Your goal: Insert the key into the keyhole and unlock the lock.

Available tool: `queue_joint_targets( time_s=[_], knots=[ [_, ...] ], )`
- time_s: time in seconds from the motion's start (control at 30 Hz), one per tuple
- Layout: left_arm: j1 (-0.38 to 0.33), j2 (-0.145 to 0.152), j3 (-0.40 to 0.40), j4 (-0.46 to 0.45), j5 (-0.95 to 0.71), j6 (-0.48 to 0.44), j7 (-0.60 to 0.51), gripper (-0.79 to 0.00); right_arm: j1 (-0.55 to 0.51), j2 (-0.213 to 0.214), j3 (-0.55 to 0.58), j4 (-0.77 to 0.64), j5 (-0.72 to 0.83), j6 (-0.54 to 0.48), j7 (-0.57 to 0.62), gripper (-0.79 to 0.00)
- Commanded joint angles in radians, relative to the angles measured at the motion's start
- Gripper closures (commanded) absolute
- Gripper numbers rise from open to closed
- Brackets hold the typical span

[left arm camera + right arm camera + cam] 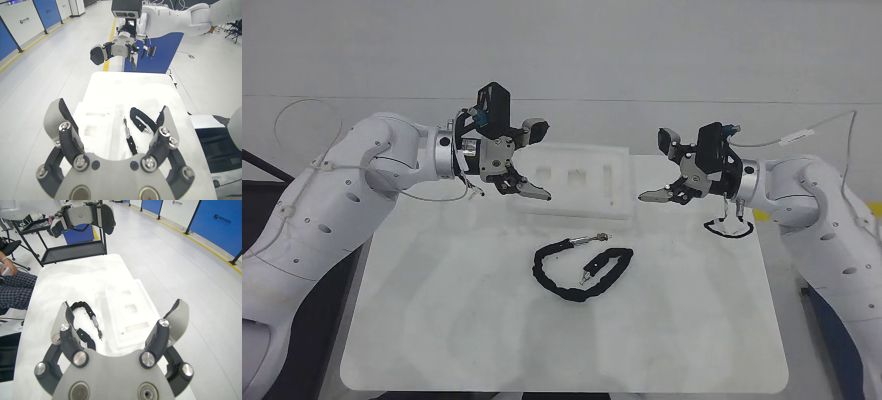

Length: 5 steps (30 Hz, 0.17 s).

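Black chain lock (542,270) on table (442,330)

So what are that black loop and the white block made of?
The chain lock looks sleeved in matte black fabric, slightly wrinkled, with shiny metal ends. The white block looks like rigid foam: dull surface, cut-out pockets.

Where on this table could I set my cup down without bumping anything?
The near strip of the table, between the chain lock and the front edge, is bare, as are the margins beside it. Crowded: the far edge, where the foam tray lies and the left gripper and right gripper hang open near its ends.
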<state>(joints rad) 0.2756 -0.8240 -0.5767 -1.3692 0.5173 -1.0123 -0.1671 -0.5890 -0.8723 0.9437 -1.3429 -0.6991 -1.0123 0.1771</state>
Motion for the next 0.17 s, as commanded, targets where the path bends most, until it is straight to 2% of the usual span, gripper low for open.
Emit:
queue_joint_targets(
  time_s=[0.0,0.13],
  knots=[
    [0.000,0.000,0.000,0.000,0.000,0.000,0.000,-0.785,0.000,0.000,0.000,0.000,0.000,0.000,0.000,-0.785],
    [0.000,0.000,0.000,0.000,0.000,0.000,0.000,-0.785,0.000,0.000,0.000,0.000,0.000,0.000,0.000,-0.785]
  ],
)
